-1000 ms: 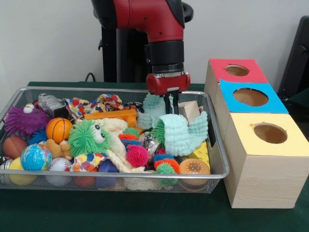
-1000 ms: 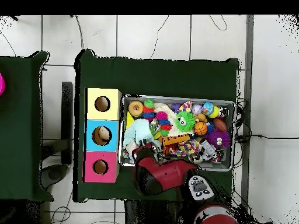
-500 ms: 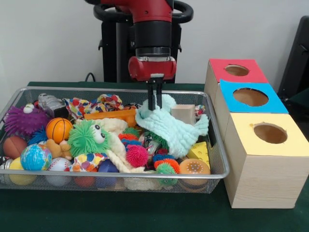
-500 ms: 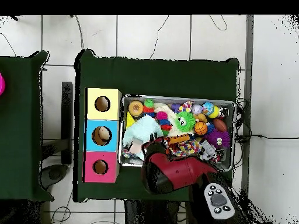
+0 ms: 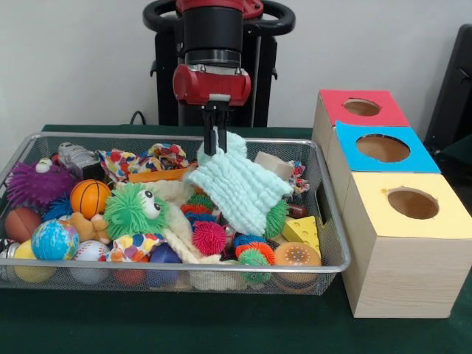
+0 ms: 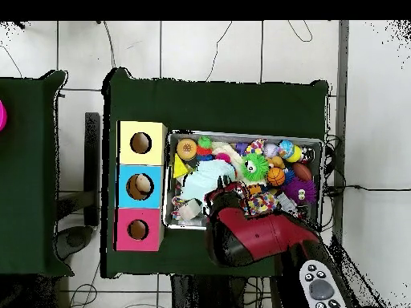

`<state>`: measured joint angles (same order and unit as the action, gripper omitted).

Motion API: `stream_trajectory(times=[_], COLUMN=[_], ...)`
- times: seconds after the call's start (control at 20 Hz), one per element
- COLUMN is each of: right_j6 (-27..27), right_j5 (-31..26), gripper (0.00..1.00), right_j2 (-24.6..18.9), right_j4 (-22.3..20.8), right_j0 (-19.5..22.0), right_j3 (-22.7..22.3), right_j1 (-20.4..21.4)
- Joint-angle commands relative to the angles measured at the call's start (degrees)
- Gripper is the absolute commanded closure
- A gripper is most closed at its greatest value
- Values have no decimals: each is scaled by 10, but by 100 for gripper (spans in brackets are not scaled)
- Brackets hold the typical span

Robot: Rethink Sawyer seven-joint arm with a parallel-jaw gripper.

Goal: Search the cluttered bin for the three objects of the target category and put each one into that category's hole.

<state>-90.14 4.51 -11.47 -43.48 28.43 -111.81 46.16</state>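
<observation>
A mint-green knitted cloth (image 5: pixel 240 188) hangs from my gripper (image 5: pixel 215 147), which is shut on its top edge above the middle of the wire bin (image 5: pixel 335 236). The cloth's lower part drapes over spiky balls, beside a wooden block (image 5: pixel 274 166). From overhead, the cloth (image 6: pixel 205 178) lies in the bin's left half and the red arm (image 6: pixel 249 237) covers the gripper. Three boxes with round holes stand beside the bin: red (image 5: pixel 361 107), blue (image 5: pixel 382 147) and yellow (image 5: pixel 413 203).
The bin holds several toys: a green fuzzy creature (image 5: pixel 134 210), a basketball (image 5: pixel 90 198), a purple spiky ball (image 5: pixel 33 184), a globe ball (image 5: pixel 54 240), a pink spiky ball (image 5: pixel 209 237), a cheese wedge (image 5: pixel 304 230) and patterned fabric (image 5: pixel 155 156).
My gripper has risen and swung to my right, away from the boxes, dragging the mint cloth with it. The wooden block and cheese wedge now show more.
</observation>
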Motion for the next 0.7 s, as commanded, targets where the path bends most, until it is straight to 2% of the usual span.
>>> stream_trajectory(times=[0.05, 0.35, 0.7], right_j6=[72, 108, 132], right_j5=[-113, -164, -222], gripper=[100, 100, 100], right_j2=[-94, -124, -132], right_j4=[-45, -56, -76], right_j0=[35, 50, 61], right_j3=[41, 42, 45], right_j1=[47, 78, 80])
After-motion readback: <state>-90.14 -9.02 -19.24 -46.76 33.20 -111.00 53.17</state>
